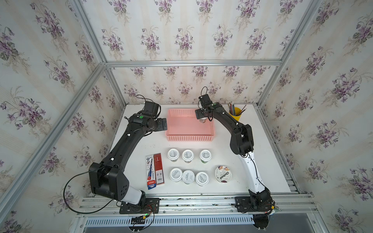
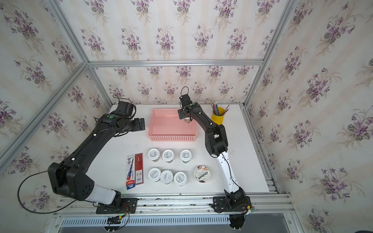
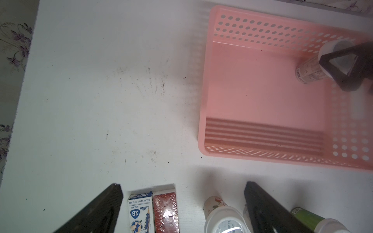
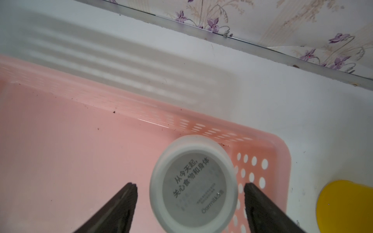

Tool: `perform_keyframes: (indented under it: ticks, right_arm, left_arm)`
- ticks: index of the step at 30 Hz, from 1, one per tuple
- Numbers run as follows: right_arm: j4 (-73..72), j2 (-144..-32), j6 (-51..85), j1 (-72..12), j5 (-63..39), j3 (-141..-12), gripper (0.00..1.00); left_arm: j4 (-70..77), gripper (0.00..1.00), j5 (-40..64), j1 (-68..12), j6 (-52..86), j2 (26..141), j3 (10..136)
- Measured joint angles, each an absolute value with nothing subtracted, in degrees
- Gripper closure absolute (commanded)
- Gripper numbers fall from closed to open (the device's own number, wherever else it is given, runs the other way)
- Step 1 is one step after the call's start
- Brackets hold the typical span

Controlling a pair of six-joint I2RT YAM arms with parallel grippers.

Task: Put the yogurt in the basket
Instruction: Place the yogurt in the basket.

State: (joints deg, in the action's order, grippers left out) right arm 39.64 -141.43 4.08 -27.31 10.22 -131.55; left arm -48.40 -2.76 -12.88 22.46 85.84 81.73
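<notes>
One small yogurt cup with a white lid stands upright in the far right corner of the pink basket. My right gripper is open around it, with a gap showing on each side of the lid. This cup is mostly hidden under the arm in both top views. Several more yogurt cups stand in two rows on the table in front of the basket, with the flat Chobani cup to their right. My left gripper hangs open and empty left of the basket.
A yellow pencil cup stands just right of the basket, close to the right arm. Two pencil boxes lie left of the cup rows. The walls of the enclosure run along the table's back and sides.
</notes>
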Motion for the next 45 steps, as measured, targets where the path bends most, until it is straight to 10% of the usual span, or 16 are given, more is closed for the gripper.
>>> perform_keyframes:
  ticks: [45]
  right_arm:
    - [39.94,-136.35,4.32,-26.98,11.79,-130.45,0.23]
  left_arm:
    - [-48.29,0.01,-3.97,-12.88,22.5,85.01,81.73]
